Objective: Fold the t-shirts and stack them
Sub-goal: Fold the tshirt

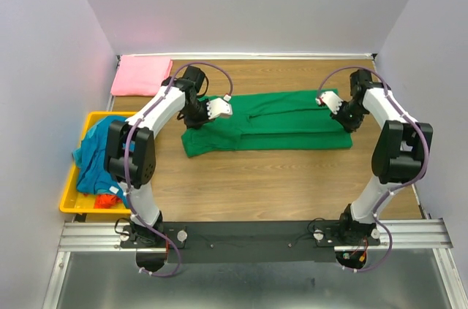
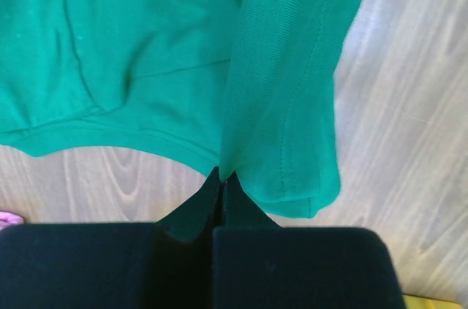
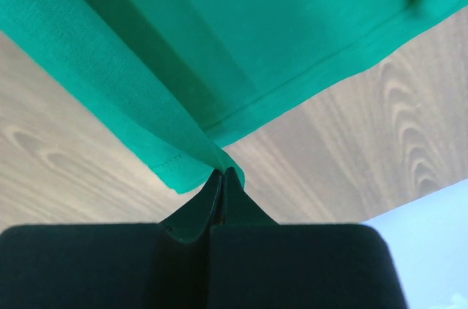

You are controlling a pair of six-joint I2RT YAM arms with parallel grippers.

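Left gripper [image 1: 221, 109] [image 2: 221, 174] pressed tight together, pinching a thin fold of the green t-shirt [image 1: 285, 123] [image 2: 146, 46]. No gap to see between the two black fingers. Cloth pulled up from the tips in a flat strip, with a stitched hem along its side.

Right gripper [image 1: 322, 99] [image 3: 223, 172] pressed tight together too, pinching a corner of the same green t-shirt [image 3: 256, 24]. Hemmed edge stretched up and away from the tips, over the bare wood.

Green t-shirt lying to the right of the yellow bin [image 1: 69, 203], out on the wooden table [image 1: 256, 177], not touching the bin. Folded into a long band, a bit bumpy and wider at the end near the bin. One gripper at each end of it, the left one at the end nearer the bin.

Pink t-shirt [image 1: 140, 75] folded flat just behind the bin, at the far side of the table. Teal-blue t-shirt [image 1: 91, 152] bunched up inside the bin and hanging over its rim. Small bit of an orange-red t-shirt [image 1: 108, 199] peeking out at the near end of the bin.
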